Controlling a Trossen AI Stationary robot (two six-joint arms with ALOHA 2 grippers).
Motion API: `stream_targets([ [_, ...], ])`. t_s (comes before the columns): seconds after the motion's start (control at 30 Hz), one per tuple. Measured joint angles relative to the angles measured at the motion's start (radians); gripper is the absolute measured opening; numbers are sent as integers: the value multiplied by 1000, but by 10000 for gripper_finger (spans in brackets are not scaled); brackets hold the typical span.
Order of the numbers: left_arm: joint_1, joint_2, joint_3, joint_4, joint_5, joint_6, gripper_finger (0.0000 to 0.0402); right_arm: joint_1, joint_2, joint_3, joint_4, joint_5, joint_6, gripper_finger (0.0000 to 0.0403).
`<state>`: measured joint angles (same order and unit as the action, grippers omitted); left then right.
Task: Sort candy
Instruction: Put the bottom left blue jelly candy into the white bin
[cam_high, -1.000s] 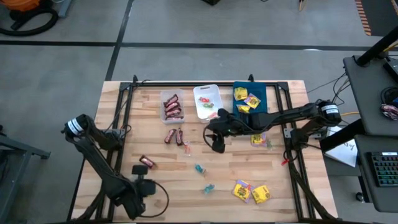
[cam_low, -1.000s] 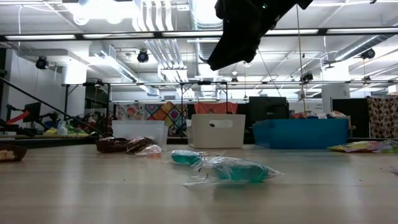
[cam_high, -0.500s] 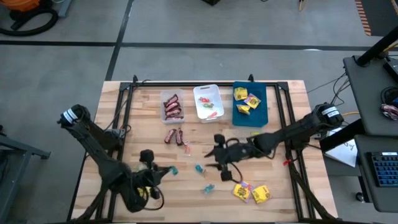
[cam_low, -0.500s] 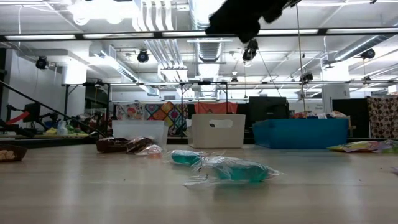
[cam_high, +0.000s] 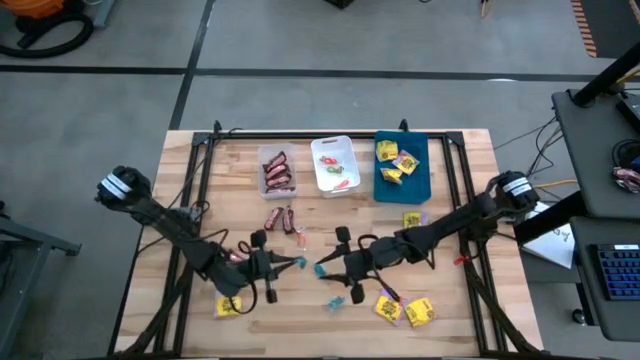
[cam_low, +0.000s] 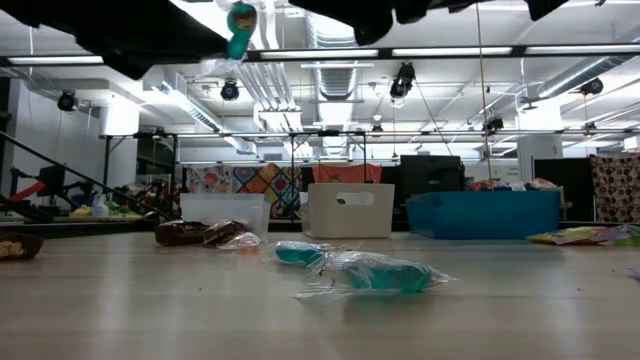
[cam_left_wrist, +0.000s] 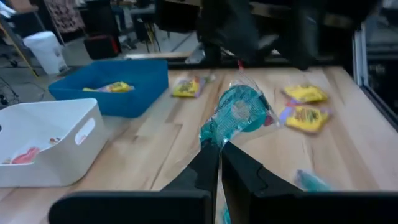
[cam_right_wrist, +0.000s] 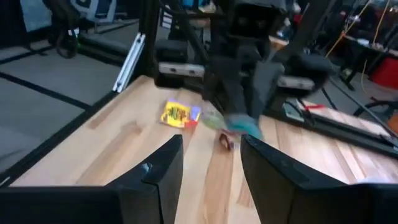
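A: While the left gripper (cam_left_wrist: 219, 149) hangs above the near middle of the bench (cam_high: 460, 310), what is in it?
B: A teal candy (cam_left_wrist: 237, 114) in clear wrap, pinched by its twisted end between the closed fingers (cam_left_wrist: 202, 165). Low view has the piece lifted well clear of the wood.
A: And the right gripper (cam_high: 338, 262)?
B: Just across from the left one, nearly facing it, fingers (cam_right_wrist: 161, 171) parted with nothing between them that I can see.
A: Loose sweets still out?
B: Two teal pieces (cam_high: 334, 301) just below the right gripper, yellow packets (cam_high: 404, 309) near the front right, another yellow packet (cam_high: 228, 306) front left, one yellow packet (cam_high: 412, 220) below the blue tray (cam_high: 436, 170), and two red-brown bars (cam_high: 279, 218) beneath the clear tray (cam_high: 262, 154).
A: Trays?
B: Clear tray carries red-brown bars, white tray (cam_high: 316, 145) small coloured pieces, blue tray yellow packets
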<state>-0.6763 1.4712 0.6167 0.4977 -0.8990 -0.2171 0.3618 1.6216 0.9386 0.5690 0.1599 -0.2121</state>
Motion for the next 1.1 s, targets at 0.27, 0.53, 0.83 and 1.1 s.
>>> stream_targets([
  [0.27, 33, 43, -17, 68, -1, 33, 0, -10, 71, 81, 3, 139, -55, 158],
  [0.53, 38, 63, 19, 66, -9, 52, 0, -29, 117, 122, -46, 128, -51, 157],
  [0.83, 40, 65, 24, 63, -8, 52, 0, -35, 116, 121, -49, 128, -42, 114],
  [1.1, 39, 65, 24, 64, -7, 52, 0, -42, 116, 121, -65, 128, -48, 16],
])
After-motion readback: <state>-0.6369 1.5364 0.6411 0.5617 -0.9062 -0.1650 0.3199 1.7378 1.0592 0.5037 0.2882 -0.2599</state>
